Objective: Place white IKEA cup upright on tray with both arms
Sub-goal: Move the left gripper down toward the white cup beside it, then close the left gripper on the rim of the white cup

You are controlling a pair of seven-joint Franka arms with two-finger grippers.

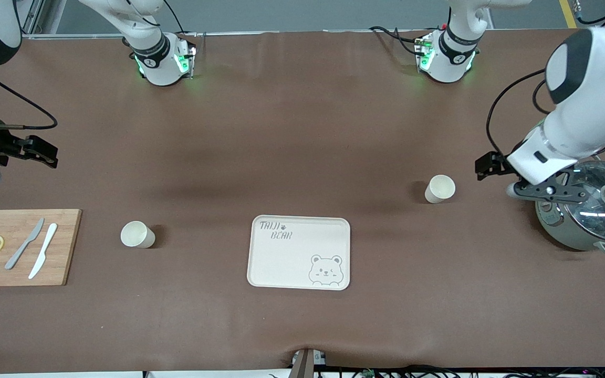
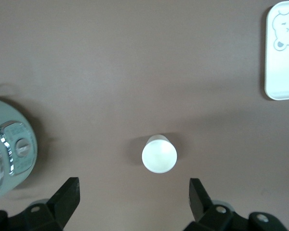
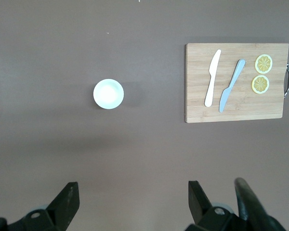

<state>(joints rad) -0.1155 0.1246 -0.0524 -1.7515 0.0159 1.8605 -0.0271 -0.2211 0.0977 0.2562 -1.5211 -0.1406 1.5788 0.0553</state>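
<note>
Cream tray reads "TAIJI BEAR" beside a bear face.

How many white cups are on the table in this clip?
2. One small white plastic cup stands between the wooden cutting board and the cream rectangular bear tray. The other white cup stands toward the left arm's end, beside the lidded steel pot. None appear hidden.

I read one marking only: the tray, at lower centre of the front view, carries "TAIJI BEAR" in its upper left corner. I cannot read the small plate on the pot at right.
</note>
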